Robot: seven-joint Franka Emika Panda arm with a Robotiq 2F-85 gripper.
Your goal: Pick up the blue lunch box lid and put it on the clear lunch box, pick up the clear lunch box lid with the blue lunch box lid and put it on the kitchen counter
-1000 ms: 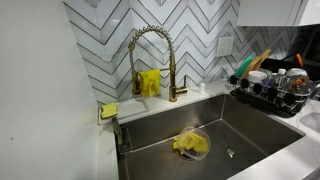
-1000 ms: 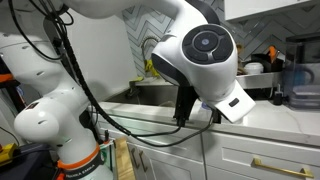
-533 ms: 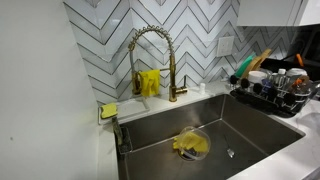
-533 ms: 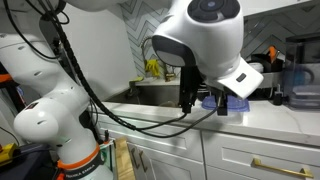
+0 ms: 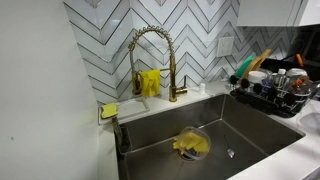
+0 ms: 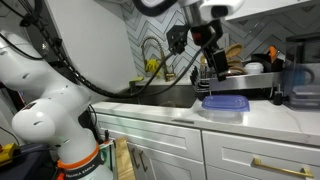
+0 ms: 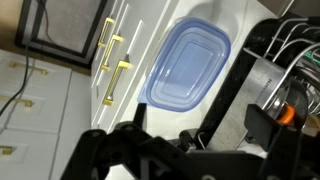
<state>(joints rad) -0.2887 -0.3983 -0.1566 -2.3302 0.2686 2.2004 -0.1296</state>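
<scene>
Sink side looks the same as a second ago: gold faucet (image 5: 150, 60), yellow rag (image 5: 190, 143) lying in the sink (image 5: 250, 130), dish rack (image 5: 272, 90) off to the right. The real change shows in an exterior view. The wrist that was blocking the counter has lifted up and away, so the blue lunch box lid (image 6: 224, 101) is in plain sight. It lies flat on what looks like the clear lunch box (image 6: 224, 112), on the kitchen counter (image 6: 150, 112) near the rack.

Arm pose: the white base (image 6: 55, 120) is at the left and the links arc up out of frame. The gripper (image 6: 212, 70) hangs above the lid, apart from it, fingers spread with nothing between. The wrist view has gold cabinet handles (image 7: 112, 62) left of the lid (image 7: 190, 65).
</scene>
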